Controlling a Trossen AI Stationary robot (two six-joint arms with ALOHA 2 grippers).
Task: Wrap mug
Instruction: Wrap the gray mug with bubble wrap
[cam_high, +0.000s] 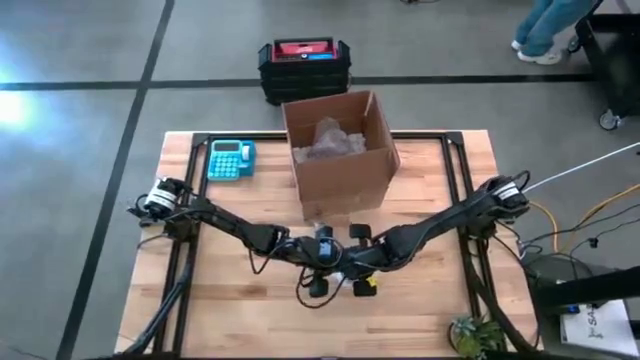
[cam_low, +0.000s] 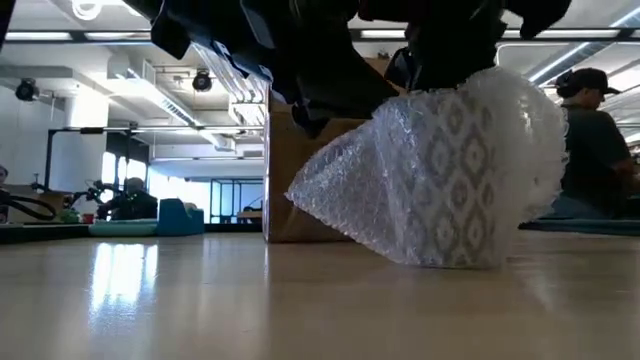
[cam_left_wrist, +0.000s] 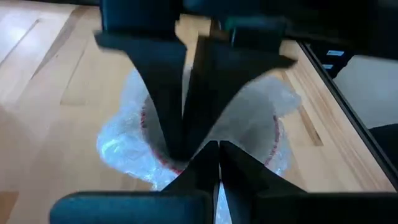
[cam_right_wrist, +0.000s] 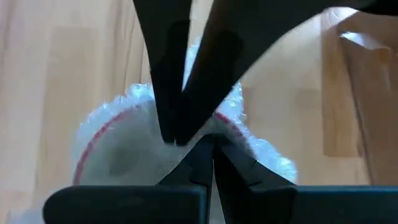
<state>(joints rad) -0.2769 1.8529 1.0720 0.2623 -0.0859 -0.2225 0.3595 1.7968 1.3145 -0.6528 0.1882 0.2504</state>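
A mug with a grey diamond pattern and a red rim (cam_left_wrist: 273, 127) stands on the table, covered in clear bubble wrap (cam_low: 450, 170). A loose flap of the wrap (cam_low: 300, 195) sticks out to one side, clear of the table. Both grippers meet right above the mug, fingers pointing down. In the high view my left gripper (cam_high: 322, 262) and my right gripper (cam_high: 356, 262) sit tip to tip. Each wrist view shows its own fingers shut, my left gripper (cam_left_wrist: 217, 152) and my right gripper (cam_right_wrist: 212, 146), with the other arm's fingers opposite. My left gripper comes from above, pointing down, shut on the bubble wrap over the mug's open top (cam_left_wrist: 217, 186); a thin pale strip shows between its fingers. The mug stays standing on the table. My right gripper comes from above too, shut at the wrap gathered over the mug's top (cam_right_wrist: 217, 124). Its own fingers hide the exact place of contact.
An open cardboard box (cam_high: 340, 150) with more bubble wrap inside stands at the far middle of the table. A blue calculator (cam_high: 230, 160) lies to its left. A black and red crate (cam_high: 303, 65) sits on the floor beyond. A person (cam_low: 595, 140) sits in the room behind.
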